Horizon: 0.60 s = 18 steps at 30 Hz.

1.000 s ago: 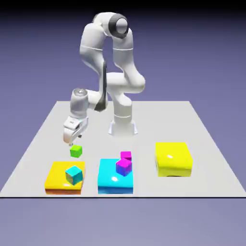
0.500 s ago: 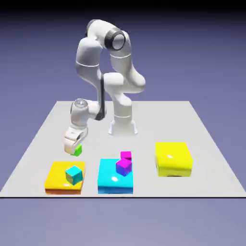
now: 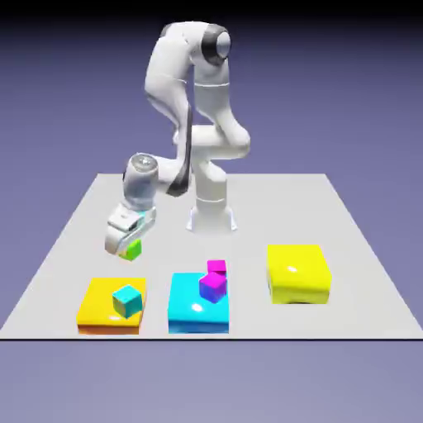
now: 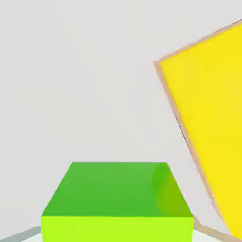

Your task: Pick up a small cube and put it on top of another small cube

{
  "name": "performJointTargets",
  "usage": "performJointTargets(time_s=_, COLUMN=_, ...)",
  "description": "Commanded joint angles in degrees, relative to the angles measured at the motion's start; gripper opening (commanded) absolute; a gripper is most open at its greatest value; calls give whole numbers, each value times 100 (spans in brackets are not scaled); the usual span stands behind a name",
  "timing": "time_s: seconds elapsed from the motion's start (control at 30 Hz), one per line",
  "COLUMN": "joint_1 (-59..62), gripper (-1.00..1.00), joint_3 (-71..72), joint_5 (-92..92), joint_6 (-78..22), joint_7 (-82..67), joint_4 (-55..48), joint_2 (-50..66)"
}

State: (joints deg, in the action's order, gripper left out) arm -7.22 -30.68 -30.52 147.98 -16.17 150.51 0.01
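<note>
green cube (image 3: 130, 249) lifted, clamped in gripper (image 3: 124, 245)

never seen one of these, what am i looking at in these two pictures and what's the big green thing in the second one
It is a white robot arm on a grey table, all computer-rendered. One picture is taken from a fixed camera across the table; the other from a camera on the arm's hand, looking along its gripper. On the table lie two flat yellow blocks and a flat cyan block. A small cyan cube sits on one yellow block and two small magenta cubes on the cyan one. The big green thing is a small green cube, close to the lens because the gripper is shut on it, lifted just off the table.
</note>
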Motion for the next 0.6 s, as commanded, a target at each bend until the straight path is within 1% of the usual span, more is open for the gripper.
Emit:
performJointTargets(time_s=0.0, joint_1=-25, gripper=-100, joint_3=123, joint_5=222, joint_6=-232, joint_7=185, joint_4=-191, joint_2=9)
performJointTargets(time_s=0.27, joint_1=-1663, gripper=-100, joint_3=1098, joint_5=1997, joint_6=-2106, joint_7=1628, joint_4=-1694, joint_2=75)
performJointTargets(time_s=0.3, joint_1=-1664, gripper=-100, joint_3=1098, joint_5=1998, joint_6=-2106, joint_7=1628, joint_4=-1694, joint_2=75)
performJointTargets(time_s=0.43, joint_1=-1545, gripper=-100, joint_3=1105, joint_5=2134, joint_6=-1110, joint_7=1539, joint_4=-1367, joint_2=755)
performJointTargets(time_s=0.47, joint_1=-1536, gripper=-100, joint_3=1106, joint_5=2144, joint_6=-1036, joint_7=1532, joint_4=-1342, joint_2=806)
performJointTargets(time_s=0.5, joint_1=-1536, gripper=100, joint_3=1106, joint_5=2144, joint_6=-1036, joint_7=1532, joint_4=-1342, joint_2=806)
performJointTargets(time_s=0.53, joint_1=-1536, gripper=100, joint_3=1106, joint_5=2144, joint_6=-1036, joint_7=1532, joint_4=-1342, joint_2=806)
performJointTargets(time_s=0.57, joint_1=-1566, gripper=100, joint_3=1104, joint_5=2110, joint_6=-1284, joint_7=1554, joint_4=-1424, joint_2=636)
